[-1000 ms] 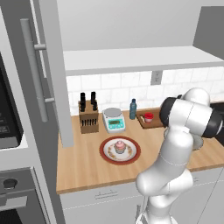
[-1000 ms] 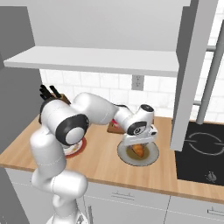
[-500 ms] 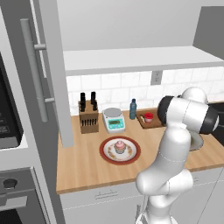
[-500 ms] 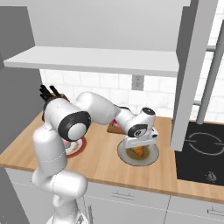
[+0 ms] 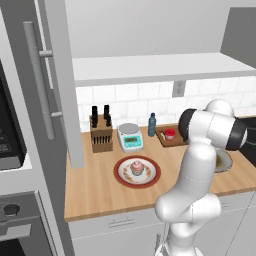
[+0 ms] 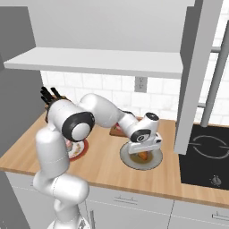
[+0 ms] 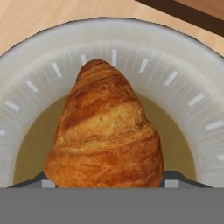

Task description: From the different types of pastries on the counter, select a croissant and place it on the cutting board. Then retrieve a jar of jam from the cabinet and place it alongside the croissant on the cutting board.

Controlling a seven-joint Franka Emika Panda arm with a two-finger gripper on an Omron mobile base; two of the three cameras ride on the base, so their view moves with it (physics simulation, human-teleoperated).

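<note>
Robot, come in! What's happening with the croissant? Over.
Tool low over grey plate, fingers straddling croissant. Croissant not lifted. Nothing in the way.

A wooden knife block with black handles [image 5: 101, 134] stands at nine o'clock of the white-and-teal kitchen scale [image 5: 129, 137], a slim blue bottle [image 5: 152, 124] at its three o'clock.

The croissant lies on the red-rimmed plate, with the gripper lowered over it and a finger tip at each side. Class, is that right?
Not quite. The croissant lies on the grey plate, as the hand view shows; the red-rimmed plate holds the cupcake. The gripper is indeed lowered over it, finger tips at each side.
</note>
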